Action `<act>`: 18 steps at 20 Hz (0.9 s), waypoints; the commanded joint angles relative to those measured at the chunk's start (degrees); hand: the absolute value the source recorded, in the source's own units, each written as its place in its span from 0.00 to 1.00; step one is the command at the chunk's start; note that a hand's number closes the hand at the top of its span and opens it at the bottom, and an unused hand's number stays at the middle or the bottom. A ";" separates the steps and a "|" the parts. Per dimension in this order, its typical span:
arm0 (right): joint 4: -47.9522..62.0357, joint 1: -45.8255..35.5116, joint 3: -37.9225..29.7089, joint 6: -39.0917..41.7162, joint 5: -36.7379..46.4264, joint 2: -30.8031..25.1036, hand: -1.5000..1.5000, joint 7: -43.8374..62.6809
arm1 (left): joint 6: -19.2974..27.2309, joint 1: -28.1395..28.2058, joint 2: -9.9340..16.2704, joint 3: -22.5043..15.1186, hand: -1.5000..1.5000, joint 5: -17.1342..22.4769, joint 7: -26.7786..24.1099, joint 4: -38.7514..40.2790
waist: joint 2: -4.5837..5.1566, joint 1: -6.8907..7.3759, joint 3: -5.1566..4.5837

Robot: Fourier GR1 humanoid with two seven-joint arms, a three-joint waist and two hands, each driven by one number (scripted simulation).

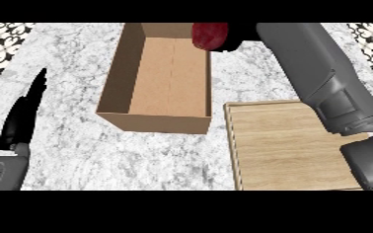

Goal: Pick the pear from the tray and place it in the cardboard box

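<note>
Dark-red pear (209,35) is hanging at the cardboard box's (120,74) one o'clock corner, right hand (232,42) seemingly wrapping it though mostly hidden; smooth and bruisable, probably best cupped round its belly.

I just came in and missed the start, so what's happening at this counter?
The robot's right hand is holding a dark red pear over the far right corner of the open cardboard box, which has nothing inside yet. The hand itself is mostly hidden behind its forearm. The wooden tray to the right of the box is bare where it shows. The left hand rests open at the left edge.
</note>
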 commanded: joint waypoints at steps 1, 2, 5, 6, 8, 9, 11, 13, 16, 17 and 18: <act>1.20 -2.00 -1.64 -0.30 -1.52 7.08 1.00 5.73 | -0.74 1.40 0.85 1.10 0.50 0.33 0.08 -1.52 | -0.27 -0.19 0.00; 2.75 -4.07 -1.63 2.62 -1.21 5.80 1.00 7.21 | -2.02 2.17 1.00 2.17 0.50 1.51 -3.21 1.30 | -0.10 -0.12 -0.04; 4.93 -8.76 -3.57 4.01 -2.71 8.89 1.00 12.41 | 0.45 0.03 -1.63 -0.02 0.50 -0.94 -1.49 1.39 | 0.08 0.14 -0.04; 5.59 -8.02 -3.54 2.78 -2.44 10.06 1.00 12.35 | 0.61 -2.14 -0.52 1.66 0.50 -0.81 -1.65 3.94 | 0.23 -0.05 -0.05; 6.09 -8.21 -3.34 0.74 -2.44 13.41 1.00 14.42 | 0.88 -0.61 -2.20 0.02 0.50 -1.60 -2.45 2.96 | 0.15 0.25 -0.05; 7.00 -7.42 -2.76 -0.12 -1.87 13.48 1.00 13.90 | -1.26 1.62 0.34 1.62 0.50 0.32 -1.79 -1.31 | 0.14 1.26 -0.02; 7.83 -10.41 -2.38 0.05 -3.59 13.57 1.00 16.57 | -0.93 -1.39 -0.96 -0.08 0.50 -1.15 0.09 0.04 | 0.44 2.12 -0.06; 8.40 -8.44 -0.91 -2.31 -4.51 13.63 1.00 15.16 | -0.53 -4.84 -2.05 -0.82 0.50 -2.03 0.26 2.44 | 0.78 2.49 -0.10; 9.47 -8.04 1.05 -4.38 -4.32 13.68 1.00 16.52 | -0.28 -2.08 -2.78 -1.49 0.50 -2.28 -0.02 -0.33 | 0.75 3.63 -0.10; 9.33 -10.04 1.55 -3.92 -5.27 13.69 1.00 19.37 | -1.59 -1.99 -2.59 -2.06 0.50 -2.05 -0.54 -0.40 | 0.79 4.77 -0.15; 10.39 -8.70 3.13 -6.39 -2.39 13.70 1.00 17.52 | -0.78 -3.92 -2.36 -1.70 0.50 -2.50 0.28 -0.44 | 1.24 4.49 -0.14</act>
